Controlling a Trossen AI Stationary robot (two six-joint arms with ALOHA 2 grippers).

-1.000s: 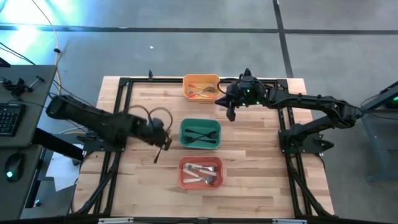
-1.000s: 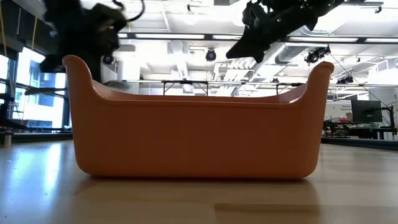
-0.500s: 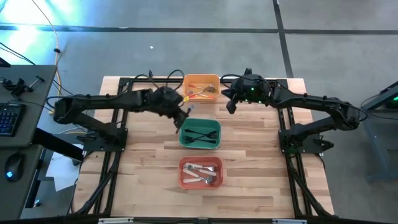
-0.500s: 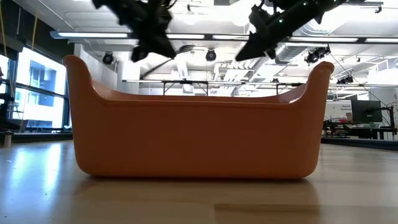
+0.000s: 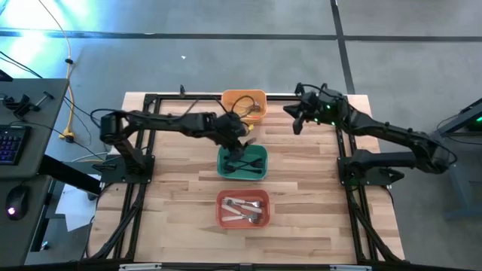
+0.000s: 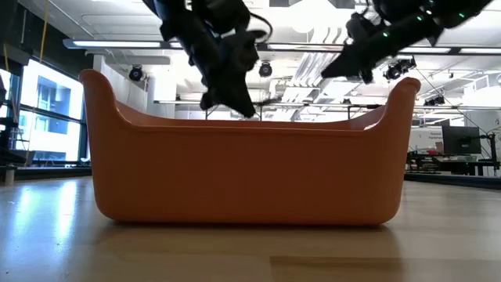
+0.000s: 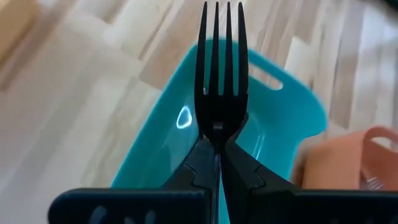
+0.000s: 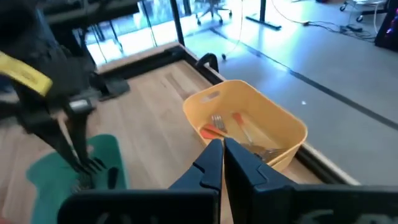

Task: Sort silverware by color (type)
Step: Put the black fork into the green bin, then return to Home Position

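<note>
I hold the left pincer (image 7: pixel 219 163) clenched on a black fork (image 7: pixel 221 74) above the green bin (image 5: pixel 242 162); lower, then release. Right pincer (image 8: pixel 219 163) waits, clenched empty.

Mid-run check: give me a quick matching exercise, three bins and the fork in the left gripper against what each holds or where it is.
Things:
1. green bin
2. yellow-orange bin
3. red bin
4. black fork in left gripper

States:
A. white-handled forks
B. black forks
C. orange- and tan-handled forks
D. held over the green bin

Pairs: 1-B, 2-C, 3-A, 4-D
</note>
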